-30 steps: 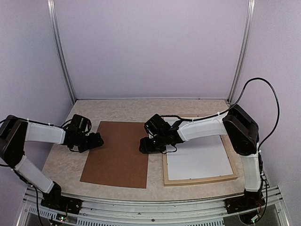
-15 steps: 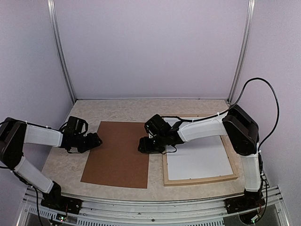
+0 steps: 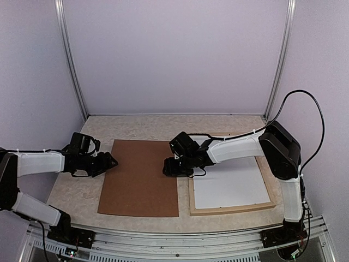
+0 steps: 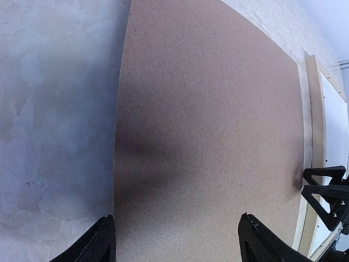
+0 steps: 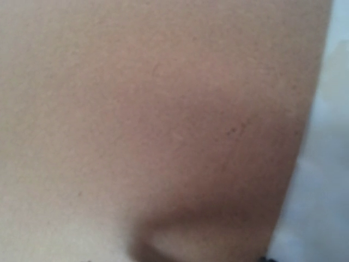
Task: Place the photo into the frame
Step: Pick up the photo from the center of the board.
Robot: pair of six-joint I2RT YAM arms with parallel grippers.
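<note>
The brown backing board [image 3: 139,180] has slid right across the table [image 3: 73,191] since the earlier overhead view, and its right edge now lies just short of the left rail of the frame [image 3: 232,208], while my left arm has stretched out lower behind it. My left pincer [image 3: 110,161] sits released at the board's left edge, fingers spread wide above the surface. My right pincer [image 3: 170,167] bears on the board's upper right corner, beside the frame's upper left corner; it is partly open, though its own camera shows only blurred brown board. The step in hand, I judge, is bringing the board over the frame: both arms should move together, keep the board square to the rails, and lift the leading edge over the wooden lip rather than shove the frame. The photo [image 3: 229,185] lies flat inside the frame at the right of the overhead view, showing only plain white from here.
</note>
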